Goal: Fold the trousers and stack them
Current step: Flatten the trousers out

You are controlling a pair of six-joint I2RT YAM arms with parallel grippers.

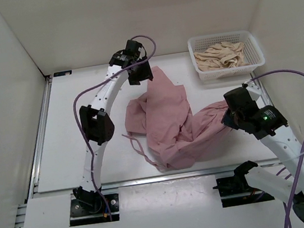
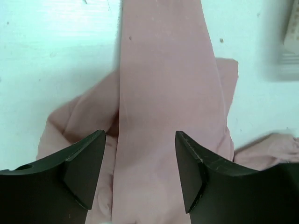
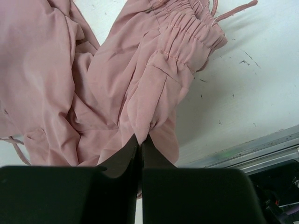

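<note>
Dusty-pink trousers (image 1: pixel 167 120) bunched at middle of table (image 1: pixel 69 131), one leg toward far edge. Right claw (image 3: pixel 140 140) pinching fabric near gathered end; left claw (image 2: pixel 140 135) spread above flat leg (gripping nothing). Best: left pinches leg, then both pull apart, flattening.

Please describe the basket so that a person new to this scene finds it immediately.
On the white table, look at the far right corner. The basket sits there, apart from the pink trousers mid-table. It alone is a white mesh box, and it holds beige cloth.
</note>
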